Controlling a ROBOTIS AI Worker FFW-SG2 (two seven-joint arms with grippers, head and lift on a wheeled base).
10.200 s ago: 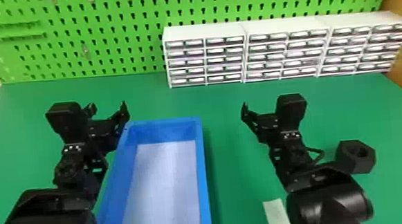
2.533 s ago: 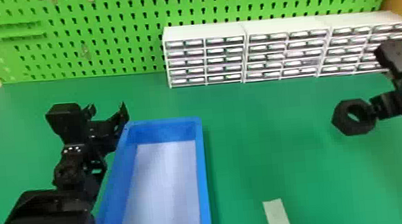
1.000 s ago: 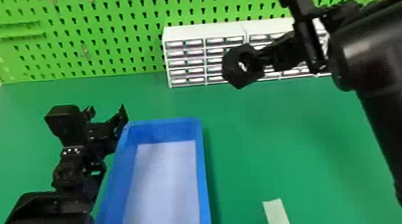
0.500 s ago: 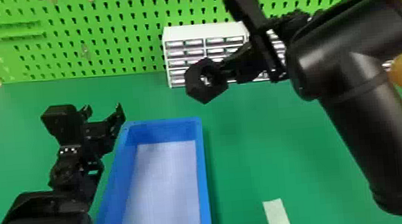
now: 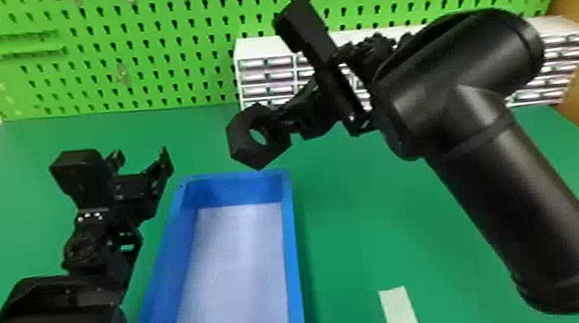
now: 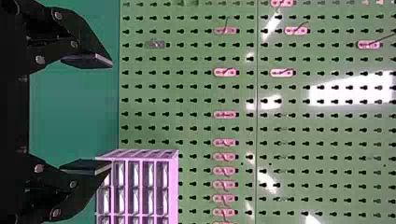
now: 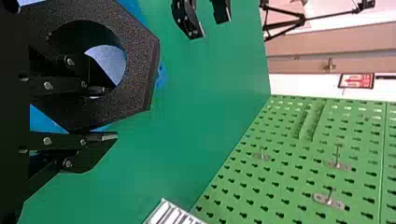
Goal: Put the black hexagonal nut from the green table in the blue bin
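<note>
Over by the far end of the blue bin (image 5: 293,273), I have the black hexagonal nut (image 5: 240,140) up in the air; my right tool (image 5: 286,122) pinches one side of its ring, and the right wrist view shows one finger through the hole and the other outside the wall; the nut is tipped up on edge, its hole facing my head camera, and through that hole the wrist view gives me a bit of the bin's pale floor (image 5: 236,273); the right arm comes in from the right edge, high over the green counter (image 5: 354,228). To the left of the bin my left tool (image 5: 142,161) is parked, its two fingers spread well apart; the bin sits on the counter between that arm and a pale strip (image 5: 399,311) lying nearer me on the right. At the back stands a green pegboard (image 5: 146,81) with small metal hooks (image 7: 328,200) on it; white drawer units (image 5: 263,47) stand in front of it, partly hidden behind my right arm; the right wrist view also catches a black stand (image 7: 301,20) and a red sign (image 7: 356,80) off past the counter.
</note>
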